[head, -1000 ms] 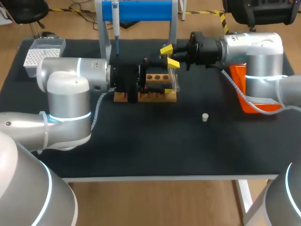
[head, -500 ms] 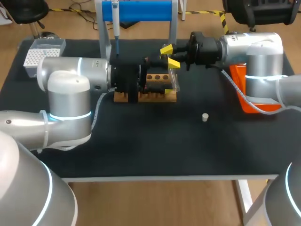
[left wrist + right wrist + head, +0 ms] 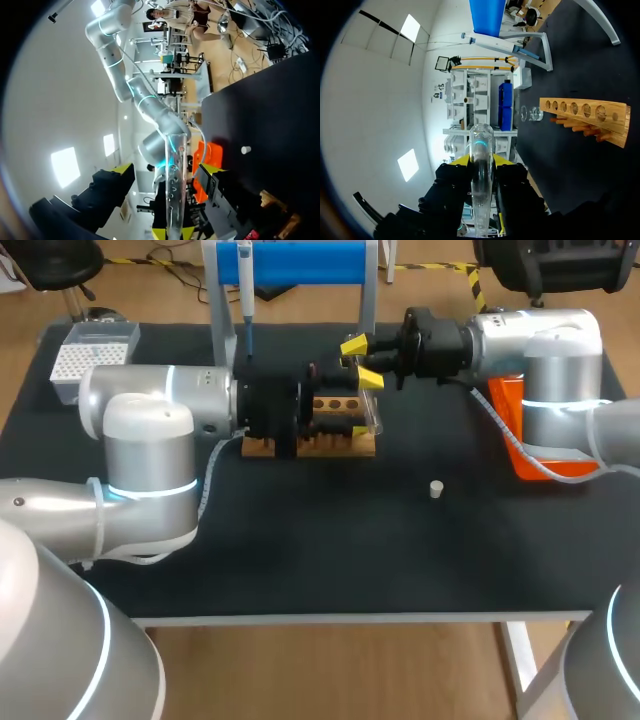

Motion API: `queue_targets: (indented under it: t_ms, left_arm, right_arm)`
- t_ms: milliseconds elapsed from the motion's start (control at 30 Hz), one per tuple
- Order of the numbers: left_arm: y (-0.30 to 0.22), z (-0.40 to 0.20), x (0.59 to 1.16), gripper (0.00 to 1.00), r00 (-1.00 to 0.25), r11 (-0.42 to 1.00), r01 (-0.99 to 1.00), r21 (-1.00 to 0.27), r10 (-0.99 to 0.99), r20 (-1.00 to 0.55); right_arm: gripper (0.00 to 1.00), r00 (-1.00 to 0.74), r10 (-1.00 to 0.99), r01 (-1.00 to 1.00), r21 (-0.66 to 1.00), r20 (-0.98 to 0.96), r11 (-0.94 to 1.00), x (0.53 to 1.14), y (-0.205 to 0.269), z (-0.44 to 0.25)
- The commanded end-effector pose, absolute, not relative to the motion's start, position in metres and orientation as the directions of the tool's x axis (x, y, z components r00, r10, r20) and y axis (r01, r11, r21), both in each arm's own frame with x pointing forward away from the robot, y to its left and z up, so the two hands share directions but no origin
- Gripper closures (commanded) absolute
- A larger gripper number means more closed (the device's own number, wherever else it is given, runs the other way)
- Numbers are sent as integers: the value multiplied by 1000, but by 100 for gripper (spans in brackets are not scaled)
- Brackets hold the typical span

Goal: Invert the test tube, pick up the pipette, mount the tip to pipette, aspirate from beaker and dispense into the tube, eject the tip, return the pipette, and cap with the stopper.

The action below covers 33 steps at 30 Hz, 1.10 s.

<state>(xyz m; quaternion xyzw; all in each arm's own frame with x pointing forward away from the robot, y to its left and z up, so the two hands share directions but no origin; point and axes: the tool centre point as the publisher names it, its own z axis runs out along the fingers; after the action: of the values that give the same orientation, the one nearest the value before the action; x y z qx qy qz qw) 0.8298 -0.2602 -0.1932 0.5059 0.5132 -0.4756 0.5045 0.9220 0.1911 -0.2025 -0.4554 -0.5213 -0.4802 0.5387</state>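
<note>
**A:** Entry: test tube (image 3: pixel 176 190). Location?

**B:** Raised off the worktop (image 3: pixel 330 550), near the wooden rack (image 3: pixel 335 445), lying crosswise between the two arms. Clear, glass by the look of it. No contents can be made out.

**A:** Held by?

**B:** Right gripper: fingers closed on the tube near one end, a yellow tip pressed to each side. Left gripper: fingers spread, one tip on either side of the tube's other end. The left wrist view shows a gap on both sides, so it has hold of nothing.

**A:** Handling notes?

**B:** Judged light, rigid, smooth and breakable. The round wall gives little purchase, so the tube may slide or swivel in a loose grip, and it may crack if squeezed hard. It is best taken on the straight barrel, with the tips square across it and clear of the rim and the rounded end. In a hand-over, one pair of fingers should be firm before the other lets go.

**A:** Other stock?

**B:** Pipette (image 3: pixel 245 280): hanging on the blue stand (image 3: pixel 300 260) at the back. Stopper (image 3: pixel 436 489): small and pale, alone on the worktop, well apart from the rack, towards the right arm. Tip box (image 3: pixel 95 350): back left corner.

**A:** Stage?

**B:** Apparently the inverting step. The tube is not yet seated in the rack.
</note>
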Motion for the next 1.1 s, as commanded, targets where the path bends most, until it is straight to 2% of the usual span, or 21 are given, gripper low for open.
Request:
queue_targets:
  t_ms: [33, 167, 333, 467, 500, 800, 833, 867, 900, 1100]
  left_arm:
    - [-262, -193, 830, 29, 24, 35, 999, 26, 42, -999]
    - [-263, -193, 830, 50, 24, 32, 999, 26, 44, -999]
    - [-263, -193, 830, 61, 23, 29, 999, 24, 46, -999]
    - [-263, -193, 830, 89, 22, 32, 999, 23, 45, -999]
    - [-263, -193, 830, 100, 21, 32, 999, 23, 45, -999]
    - [-262, -196, 830, 100, -6, 33, 999, -5, 43, -999]
    - [-262, -196, 830, 100, -6, 33, 999, -5, 43, -999]
    - [-262, -196, 830, 100, -6, 33, 999, -5, 43, -999]
    - [-262, -196, 830, 100, -6, 33, 999, -5, 43, -999]
    - [-262, -196, 830, 100, -6, 33, 999, -5, 43, -999]
  right_arm:
    - [100, -5, -39, 992, 10, 999, 126, 922, 190, -202]
    - [100, -5, -39, 992, 10, 999, 126, 922, 190, -202]
    - [100, -5, -39, 992, 10, 999, 126, 922, 190, -202]
    - [100, -5, -39, 992, 10, 999, 126, 922, 190, -202]
    - [100, -5, -39, 992, 10, 999, 126, 922, 190, -202]
    - [100, -5, -39, 992, 10, 999, 126, 922, 190, -202]
    - [72, -5, -39, 992, 10, 999, 126, 922, 190, -202]
    - [21, -5, -39, 992, 10, 999, 126, 922, 190, -202]
    - [0, -5, -39, 992, 10, 999, 126, 922, 190, -202]
    - [0, -5, -39, 992, 10, 999, 126, 922, 190, -202]
